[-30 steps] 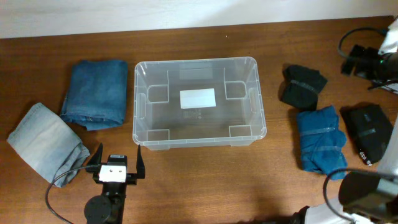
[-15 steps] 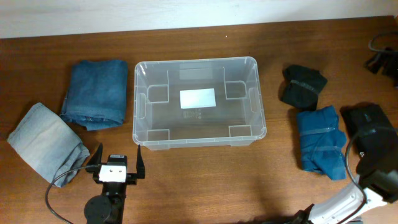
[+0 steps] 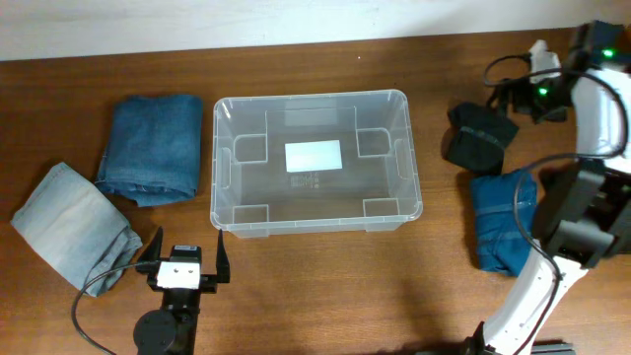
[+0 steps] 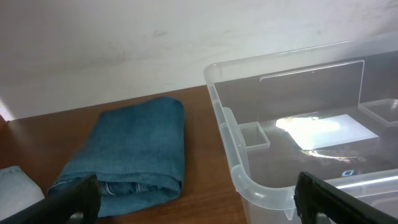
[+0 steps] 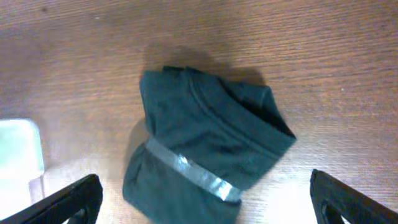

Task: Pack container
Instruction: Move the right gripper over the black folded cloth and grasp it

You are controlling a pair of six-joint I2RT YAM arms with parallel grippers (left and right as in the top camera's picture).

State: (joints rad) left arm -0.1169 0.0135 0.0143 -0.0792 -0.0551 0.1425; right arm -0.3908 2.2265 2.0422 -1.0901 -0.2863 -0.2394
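Note:
The clear plastic container stands empty mid-table, a white label on its bottom; its near corner shows in the left wrist view. My left gripper is open and empty just in front of the container's front-left corner, and its fingers frame the left wrist view. My right gripper is open and hovers over a dark folded cloth at the back right. In the right wrist view that banded cloth lies between the open fingers.
A folded blue denim piece and a light denim piece lie left of the container. A folded blue cloth lies right of it, partly under my right arm. A wall runs along the table's far edge.
My right arm has swung in from the far right edge and now reaches over the dark cloth at the back right. The left arm and the container have not moved.

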